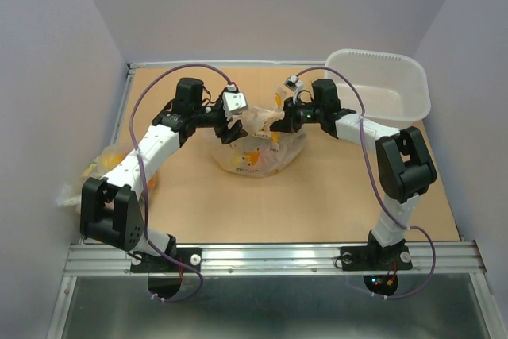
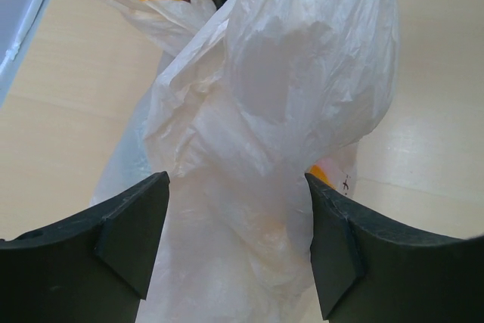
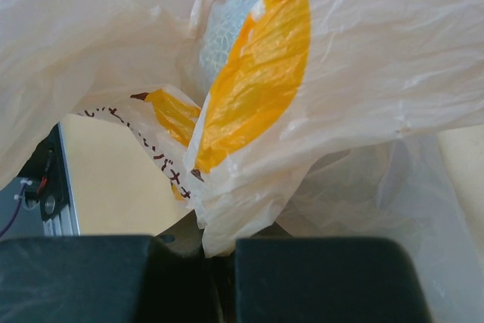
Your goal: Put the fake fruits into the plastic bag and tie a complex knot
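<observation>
The cream-white plastic bag (image 1: 255, 150) with orange-yellow prints sits in the middle of the table, its top gathered up between the two arms. My left gripper (image 1: 232, 131) is open at the bag's left side; in the left wrist view its fingers (image 2: 128, 240) stand wide either side of a bunched fold of the bag (image 2: 265, 134). My right gripper (image 1: 279, 123) is shut on the bag's right handle; in the right wrist view the film (image 3: 249, 111) runs down into the closed jaws (image 3: 219, 262). No knot shows. The fruits are hidden inside the bag.
A white rigid tub (image 1: 382, 85) stands at the back right, beside the right arm. A second similar bag (image 1: 103, 166) lies at the left edge beside the left arm. Walls close the table at back and sides.
</observation>
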`<state>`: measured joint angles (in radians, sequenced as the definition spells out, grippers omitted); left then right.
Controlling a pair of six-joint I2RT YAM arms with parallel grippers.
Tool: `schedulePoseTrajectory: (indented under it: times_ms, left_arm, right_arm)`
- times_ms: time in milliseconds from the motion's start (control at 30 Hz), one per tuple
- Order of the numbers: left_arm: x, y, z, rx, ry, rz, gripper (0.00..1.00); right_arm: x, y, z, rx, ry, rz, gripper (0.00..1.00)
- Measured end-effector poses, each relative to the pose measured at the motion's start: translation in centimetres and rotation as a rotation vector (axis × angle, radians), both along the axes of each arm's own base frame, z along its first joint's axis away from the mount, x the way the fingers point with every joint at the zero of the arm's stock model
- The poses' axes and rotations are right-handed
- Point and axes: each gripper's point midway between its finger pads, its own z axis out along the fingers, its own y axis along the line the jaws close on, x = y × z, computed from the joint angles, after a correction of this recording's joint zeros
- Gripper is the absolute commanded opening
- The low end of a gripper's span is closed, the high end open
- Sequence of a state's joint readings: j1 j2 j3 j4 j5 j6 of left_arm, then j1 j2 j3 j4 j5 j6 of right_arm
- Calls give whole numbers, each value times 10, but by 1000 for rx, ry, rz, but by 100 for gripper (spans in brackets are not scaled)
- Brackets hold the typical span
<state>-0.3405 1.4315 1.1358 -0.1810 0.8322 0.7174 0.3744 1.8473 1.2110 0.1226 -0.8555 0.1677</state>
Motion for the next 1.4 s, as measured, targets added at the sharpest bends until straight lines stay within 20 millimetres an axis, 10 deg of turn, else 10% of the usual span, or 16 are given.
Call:
schedulePoseTrajectory:
  times_ms: [467,733,900,1400]
  left_arm:
    - [19,7,19,-10,-52,32,84]
    - [32,-16,13,-42,26,-105,30]
    - [39,-28,-2,-36,86,-182,15]
    - [14,-49,-8,-54,149,-277,1]
  right_arm:
    - [-15,1,-2,-2,-29,102,0]
    - [-12,5,17,22,-76,148,0]
    - [-11,10,28,45,-112,191,1]
    - [-10,6,15,44,-24,183,75]
